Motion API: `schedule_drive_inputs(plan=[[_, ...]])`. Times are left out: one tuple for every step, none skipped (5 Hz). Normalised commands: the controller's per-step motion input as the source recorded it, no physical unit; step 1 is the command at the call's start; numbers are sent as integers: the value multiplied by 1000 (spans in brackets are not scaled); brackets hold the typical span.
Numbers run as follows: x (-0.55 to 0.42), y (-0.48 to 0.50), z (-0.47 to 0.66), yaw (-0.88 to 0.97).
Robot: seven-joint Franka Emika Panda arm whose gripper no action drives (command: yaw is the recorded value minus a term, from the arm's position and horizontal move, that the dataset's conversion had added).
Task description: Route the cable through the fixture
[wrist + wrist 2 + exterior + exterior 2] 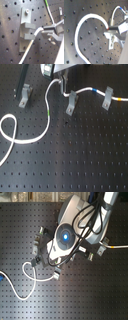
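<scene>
The gripper is clamped on the white cable, holding it just above the black perforated bench and near the middle fixture. In the first exterior view the cable already runs from the gripper past the middle fixture and on to the right fixture, while its free part falls toward the first exterior view's left and makes a big loop. The left fixture stands apart from the cable, well to the first exterior view's left of the gripper. In the first wrist view this kind of grey clip is just beside the held cable, with its slot open toward it. I judge the coming move must carry the cable sideways into that slot
</scene>
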Motion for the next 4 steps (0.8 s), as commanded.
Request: schedule_drive_inputs(plan=[[303, -220, -406, -186], [268, -301, -484, -191], [104, -173, -520, -106], [-58, -35, -458, 0]])
